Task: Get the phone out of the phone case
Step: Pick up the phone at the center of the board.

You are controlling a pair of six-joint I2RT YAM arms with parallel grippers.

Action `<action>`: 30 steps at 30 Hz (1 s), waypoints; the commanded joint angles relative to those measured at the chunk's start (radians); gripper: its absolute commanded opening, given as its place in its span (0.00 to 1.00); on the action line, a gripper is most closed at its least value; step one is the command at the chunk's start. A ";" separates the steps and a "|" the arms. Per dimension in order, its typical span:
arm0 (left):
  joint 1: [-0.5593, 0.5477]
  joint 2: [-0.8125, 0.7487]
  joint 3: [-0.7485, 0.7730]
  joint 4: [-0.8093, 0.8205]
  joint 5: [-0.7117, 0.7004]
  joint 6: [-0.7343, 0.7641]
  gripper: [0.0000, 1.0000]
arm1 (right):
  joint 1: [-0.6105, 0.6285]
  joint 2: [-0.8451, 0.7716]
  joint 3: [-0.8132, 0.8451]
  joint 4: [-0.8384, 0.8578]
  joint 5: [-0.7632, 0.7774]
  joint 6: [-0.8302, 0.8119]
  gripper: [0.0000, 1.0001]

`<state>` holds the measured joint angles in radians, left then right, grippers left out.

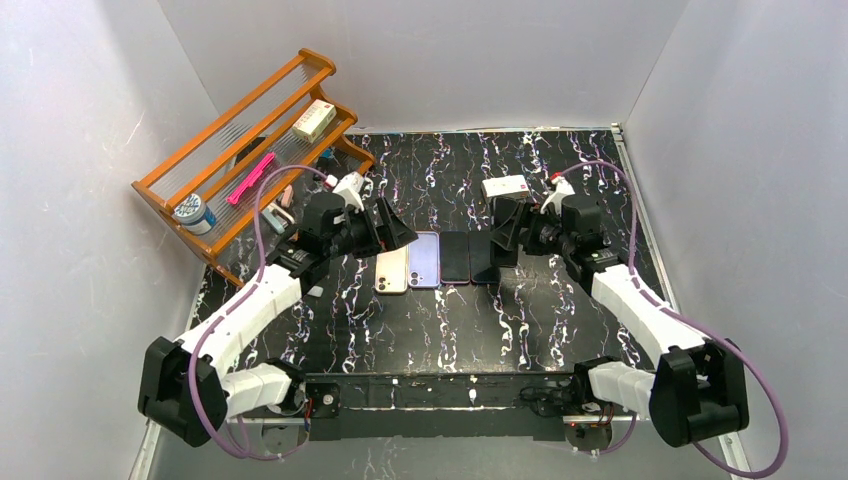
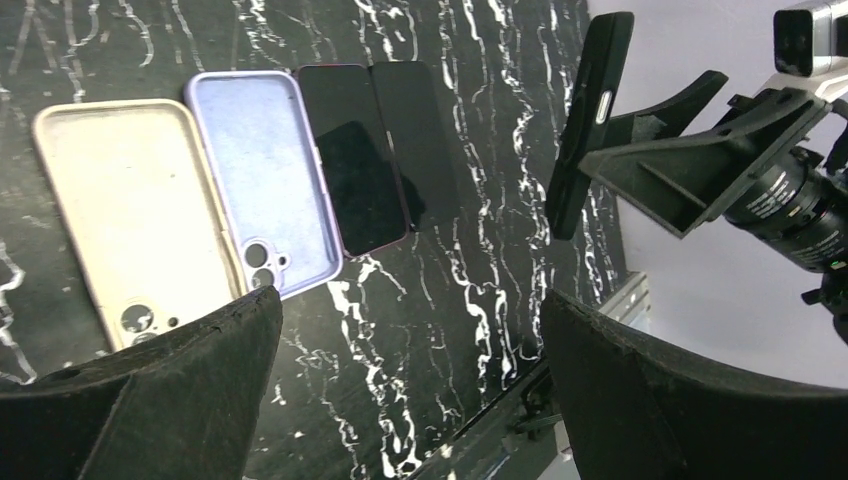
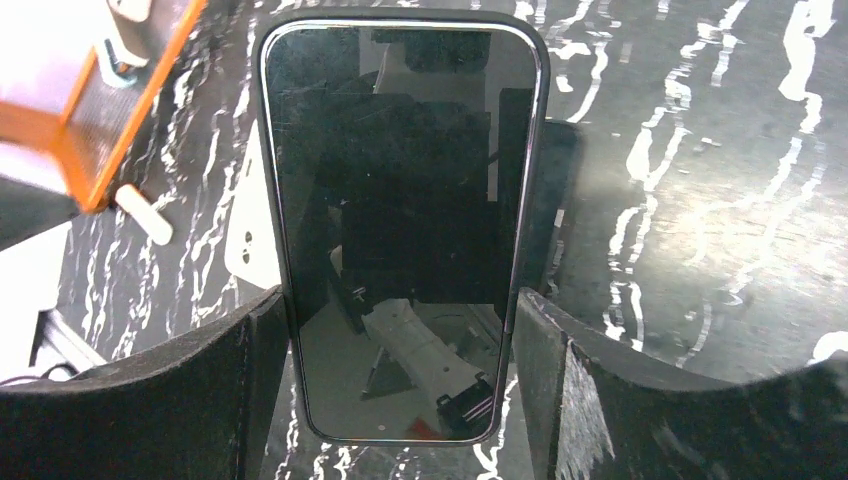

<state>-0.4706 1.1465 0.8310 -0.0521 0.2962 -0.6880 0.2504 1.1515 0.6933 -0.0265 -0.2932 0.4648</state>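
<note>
My right gripper (image 1: 508, 234) is shut on a phone in a black case (image 3: 400, 220), gripping its two long sides and holding it upright above the table. The glossy screen faces the right wrist camera. In the left wrist view the cased phone (image 2: 590, 120) shows edge-on. My left gripper (image 1: 394, 228) is open and empty, a short way to the left of the cased phone and above the row of items. On the table lie an empty beige case (image 2: 130, 210), an empty lavender case (image 2: 265, 180), a red-edged phone (image 2: 350, 160) and a black phone (image 2: 415, 140).
A wooden rack (image 1: 250, 130) with small items stands at the back left. A white box (image 1: 505, 186) lies behind the right gripper. The black marbled table (image 1: 440, 320) has white walls on three sides.
</note>
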 commanded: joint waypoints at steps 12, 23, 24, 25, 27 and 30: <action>-0.124 0.050 0.021 0.156 -0.055 -0.115 0.98 | 0.379 -0.038 0.055 0.178 0.145 -0.038 0.01; -0.160 0.091 -0.012 0.212 -0.097 -0.177 0.93 | 0.576 0.043 0.118 0.226 0.260 -0.094 0.01; -0.161 0.090 -0.022 0.222 -0.099 -0.184 0.91 | 0.589 0.048 0.123 0.229 0.266 -0.097 0.01; -0.163 0.091 -0.033 0.234 -0.099 -0.192 0.88 | 0.598 0.051 0.126 0.232 0.271 -0.100 0.01; -0.168 0.093 -0.053 0.254 -0.095 -0.204 0.84 | 0.609 0.056 0.134 0.238 0.272 -0.103 0.01; -0.173 0.100 -0.078 0.281 -0.081 -0.218 0.76 | 0.618 0.056 0.134 0.255 0.272 -0.106 0.01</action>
<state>-0.6331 1.2510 0.7856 0.1822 0.2203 -0.8814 0.8539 1.2205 0.7597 0.0898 -0.0460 0.3809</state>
